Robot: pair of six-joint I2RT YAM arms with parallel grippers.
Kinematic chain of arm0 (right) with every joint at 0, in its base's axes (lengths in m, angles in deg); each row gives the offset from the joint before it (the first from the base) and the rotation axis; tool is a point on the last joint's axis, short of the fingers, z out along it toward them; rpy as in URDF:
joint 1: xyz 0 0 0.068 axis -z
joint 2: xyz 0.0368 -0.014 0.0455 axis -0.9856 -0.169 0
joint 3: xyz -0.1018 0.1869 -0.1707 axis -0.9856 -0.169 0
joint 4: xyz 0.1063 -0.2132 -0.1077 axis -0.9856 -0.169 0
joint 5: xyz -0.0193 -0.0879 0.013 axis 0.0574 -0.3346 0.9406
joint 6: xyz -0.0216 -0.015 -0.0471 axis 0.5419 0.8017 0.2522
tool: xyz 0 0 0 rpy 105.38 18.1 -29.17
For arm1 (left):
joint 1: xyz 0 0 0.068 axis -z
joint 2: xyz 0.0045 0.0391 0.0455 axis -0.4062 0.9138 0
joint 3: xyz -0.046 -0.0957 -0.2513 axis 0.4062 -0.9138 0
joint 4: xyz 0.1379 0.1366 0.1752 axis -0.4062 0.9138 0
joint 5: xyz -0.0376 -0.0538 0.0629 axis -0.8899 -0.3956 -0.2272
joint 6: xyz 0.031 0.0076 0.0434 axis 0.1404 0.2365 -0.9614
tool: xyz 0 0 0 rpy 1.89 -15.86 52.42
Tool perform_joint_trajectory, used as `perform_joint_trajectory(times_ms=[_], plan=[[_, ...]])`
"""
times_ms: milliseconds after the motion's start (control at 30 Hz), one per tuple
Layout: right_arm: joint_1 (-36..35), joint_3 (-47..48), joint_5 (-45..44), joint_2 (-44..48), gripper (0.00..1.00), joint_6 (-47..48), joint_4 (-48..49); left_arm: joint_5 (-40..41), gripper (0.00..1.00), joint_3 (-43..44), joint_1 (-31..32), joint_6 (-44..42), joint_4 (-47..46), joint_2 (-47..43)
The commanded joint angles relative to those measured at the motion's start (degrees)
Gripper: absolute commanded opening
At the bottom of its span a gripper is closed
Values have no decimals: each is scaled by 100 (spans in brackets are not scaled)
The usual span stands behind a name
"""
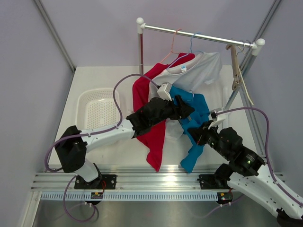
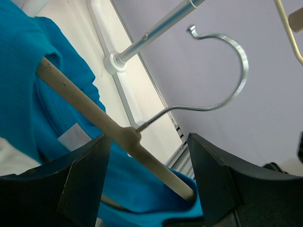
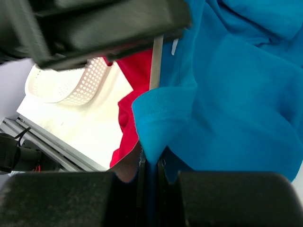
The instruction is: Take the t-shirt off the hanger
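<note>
The blue t-shirt (image 1: 199,113) is held clear of the rail on a pale wooden hanger (image 2: 85,106) with a metal hook (image 2: 239,71). My left gripper (image 1: 187,108) reaches in at the shirt's collar. In the left wrist view the left gripper (image 2: 149,144) is open, its jaws straddling the hanger's bar just below the hook, blue cloth (image 2: 23,85) draped under it. My right gripper (image 1: 199,133) sits lower, at the shirt's side. In the right wrist view the right gripper (image 3: 151,163) is shut on a fold of the blue t-shirt's hem (image 3: 227,85).
A red shirt (image 1: 147,94) and a white shirt (image 1: 199,68) hang on the metal rail (image 1: 199,35) behind the blue one. A bare wooden hanger (image 1: 236,71) dangles at the rail's right end. A white perforated basket (image 1: 97,106) sits on the table's left.
</note>
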Motion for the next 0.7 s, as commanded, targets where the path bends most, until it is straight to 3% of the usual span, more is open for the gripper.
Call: perform_joint_trajectory(times_ms=[0,167,267,467,533,567,600,633,667], plan=[[-240,498,30,-215,0,271,800,151,69,122,-30,163,-552,81],[-626,604,-331,-568,0,394,853,116,56,-45,-47,128,-878,-112],[-732,604,-393,-568,0,368,853,229,43,-387,-56,128,-1141,-419],[-785,674,-464,-629,0,385,572,642,40,-800,-39,-109,-1141,-1104],[-820,683,-384,-708,1,377,528,774,28,-906,-39,-267,-1133,-1315],[-838,709,-367,-717,5,359,511,792,22,-924,-47,-276,-1124,-1377],[-846,718,-306,-709,13,359,476,775,1,-950,-47,-294,-1142,-1421],[-864,718,-253,-665,25,350,449,670,0,-976,-39,-303,-1185,-1474],[-864,718,-191,-604,51,289,431,600,0,-985,-47,-303,-1194,-1561]])
